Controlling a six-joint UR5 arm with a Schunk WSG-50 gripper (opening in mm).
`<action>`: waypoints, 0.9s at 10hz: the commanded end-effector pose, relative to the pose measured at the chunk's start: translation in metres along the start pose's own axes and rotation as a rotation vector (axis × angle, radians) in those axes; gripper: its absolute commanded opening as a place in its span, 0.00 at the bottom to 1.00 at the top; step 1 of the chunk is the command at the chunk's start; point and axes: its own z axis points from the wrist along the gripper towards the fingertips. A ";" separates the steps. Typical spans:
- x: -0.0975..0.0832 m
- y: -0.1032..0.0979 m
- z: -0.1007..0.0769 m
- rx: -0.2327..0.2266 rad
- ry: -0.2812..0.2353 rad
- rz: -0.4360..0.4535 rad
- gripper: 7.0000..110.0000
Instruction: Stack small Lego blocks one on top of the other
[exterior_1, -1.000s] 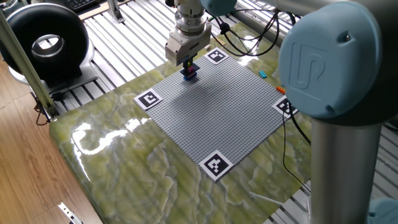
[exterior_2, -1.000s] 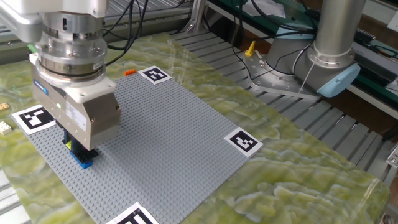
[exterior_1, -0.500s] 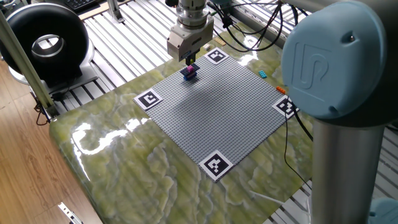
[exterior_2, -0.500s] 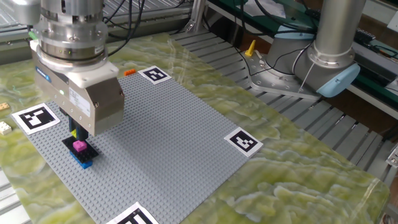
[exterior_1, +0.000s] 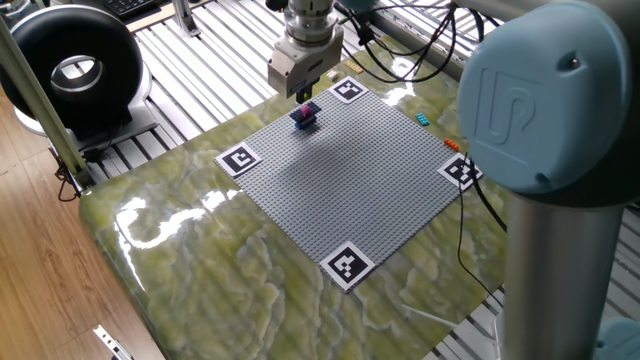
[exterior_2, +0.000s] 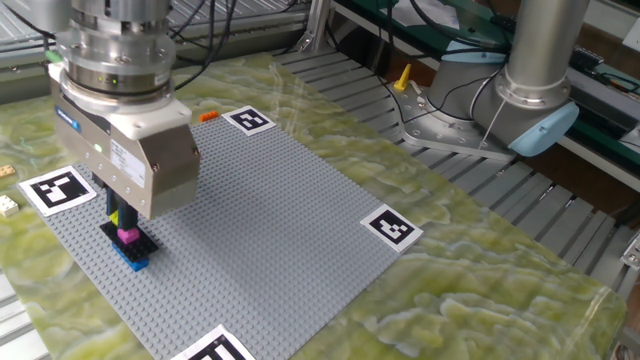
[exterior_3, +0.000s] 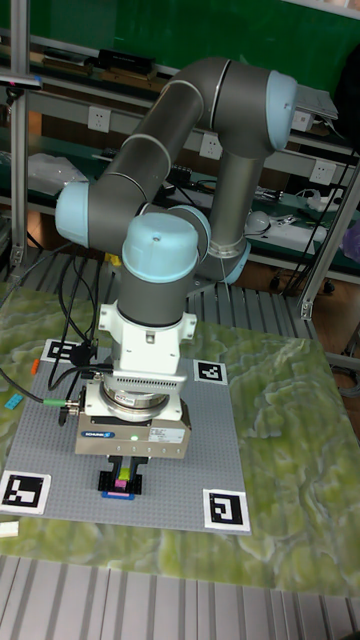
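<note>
A short stack of small Lego blocks (exterior_1: 306, 116) stands on the grey baseplate (exterior_1: 350, 185) near its far corner. A magenta brick (exterior_2: 128, 236) tops dark blue ones (exterior_2: 131, 257). In the tall fixed view the same stack (exterior_3: 120, 485) shows just under the tool. My gripper (exterior_2: 122, 214) hangs straight above the stack, a little clear of it, nearly closed and holding a yellow brick. The one fixed view shows the gripper (exterior_1: 304, 97) from farther off. Its body hides the fingers' upper part.
Loose bricks lie off the plate: a cyan one (exterior_1: 423, 119), an orange one (exterior_1: 452, 145) and a tan one (exterior_2: 8, 205). Black-and-white marker tags (exterior_1: 239, 159) sit at the plate's corners. The arm's large blue-grey elbow (exterior_1: 545, 90) blocks the right side.
My gripper has risen off the stack; the magenta brick stays on top of the dark blue ones.
</note>
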 end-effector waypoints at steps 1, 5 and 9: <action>0.000 0.001 0.007 -0.004 -0.032 0.006 0.00; 0.004 -0.001 0.009 -0.009 -0.011 0.004 0.00; 0.007 -0.002 0.012 -0.015 0.003 0.016 0.00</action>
